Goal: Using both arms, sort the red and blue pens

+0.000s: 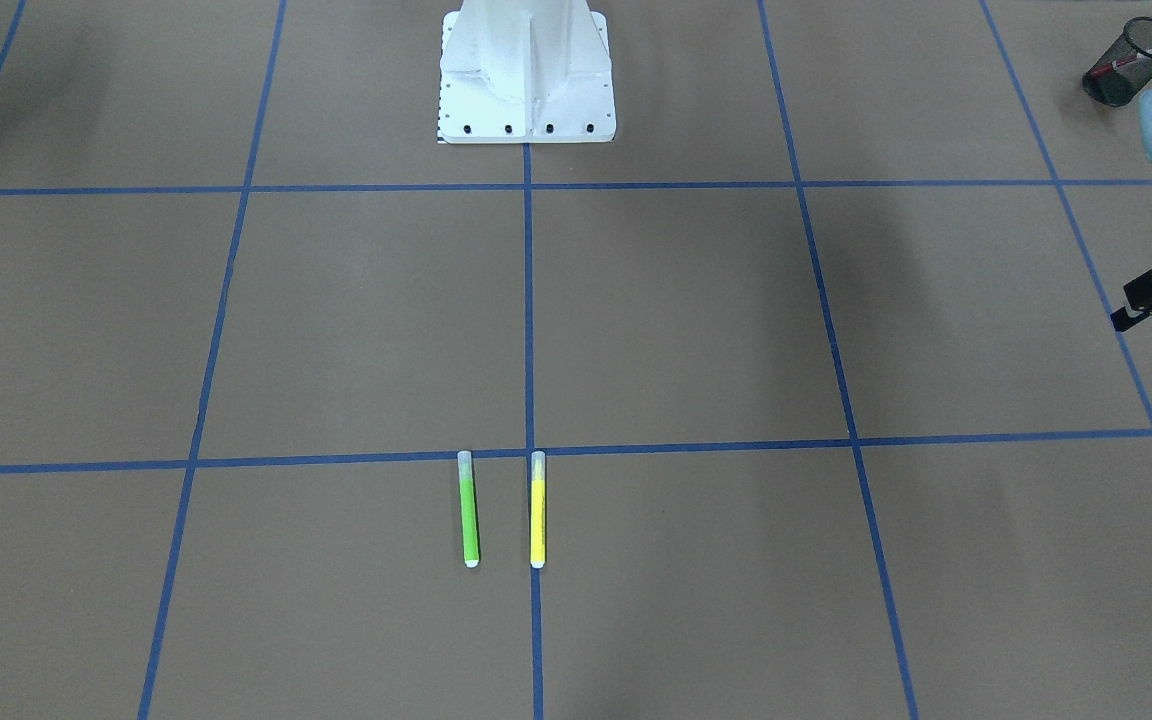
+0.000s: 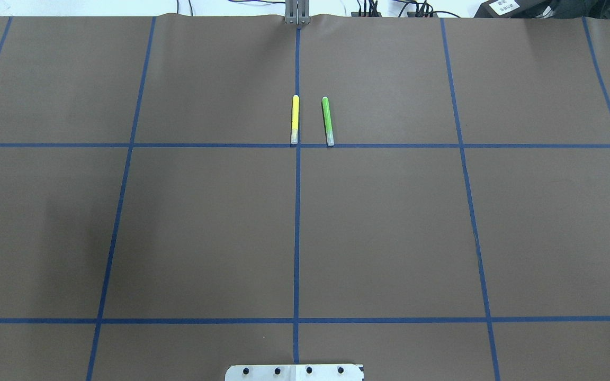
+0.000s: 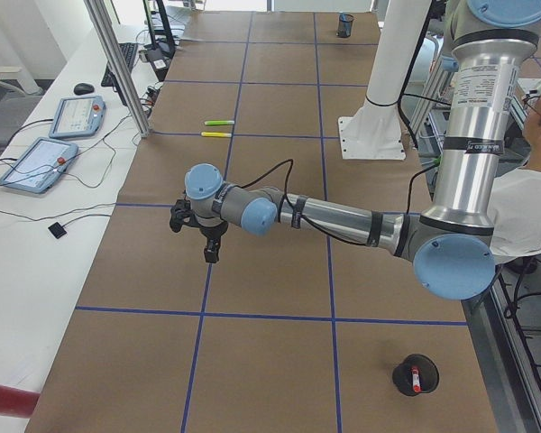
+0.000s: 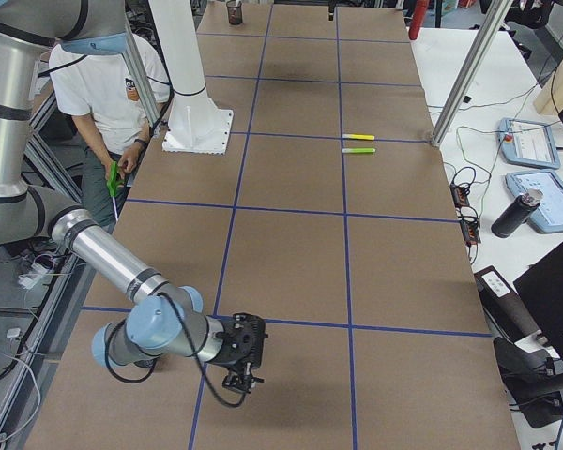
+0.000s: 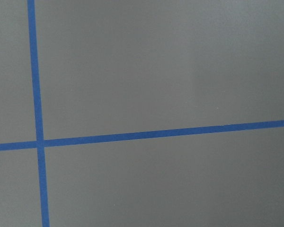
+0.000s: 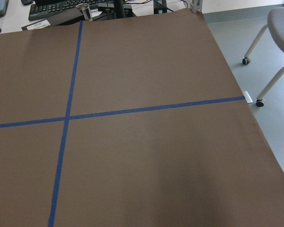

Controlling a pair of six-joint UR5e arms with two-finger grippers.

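The red pen [image 3: 414, 379] stands in a black mesh cup [image 3: 416, 374] near the table's corner by my left arm's base; the cup [image 1: 1121, 68] with the red pen [image 1: 1116, 68] in it also shows at the top right of the front-facing view. The blue pen is out of view. My left gripper [image 3: 209, 245] hangs low over bare brown table, and only part of the left gripper [image 1: 1151, 300] shows at the front-facing view's right edge; it is open. My right gripper [image 4: 242, 373] hovers over bare table at the other end; it is open too.
A green marker [image 2: 328, 120] and a yellow marker [image 2: 295, 119] lie side by side at the far middle. A second dark cup [image 3: 345, 24] stands at the far end. The white pedestal [image 1: 526, 70] rises mid-table. A person [image 4: 108, 89] is beside it.
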